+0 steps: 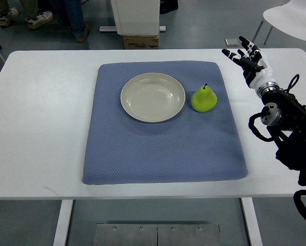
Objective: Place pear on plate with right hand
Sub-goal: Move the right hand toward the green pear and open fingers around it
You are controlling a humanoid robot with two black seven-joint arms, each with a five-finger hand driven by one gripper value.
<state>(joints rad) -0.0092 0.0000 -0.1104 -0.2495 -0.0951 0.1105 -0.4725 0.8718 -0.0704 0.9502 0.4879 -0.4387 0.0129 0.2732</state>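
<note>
A green pear (203, 98) with a dark stem lies on the blue mat (163, 148), just right of the cream plate (152, 97), which holds nothing. My right hand (245, 56) hovers over the table's far right, beyond and to the right of the pear, apart from it. Its fingers (234, 55) are spread and hold nothing. The right arm (286, 123) comes in from the right edge. No left arm shows in the top view.
The white table (40, 113) carries the mat. Beyond its far edge stand a white cabinet (136, 15) with a cardboard box (140, 41), people's feet (38, 19) at top left, and a white chair (293, 18) at top right.
</note>
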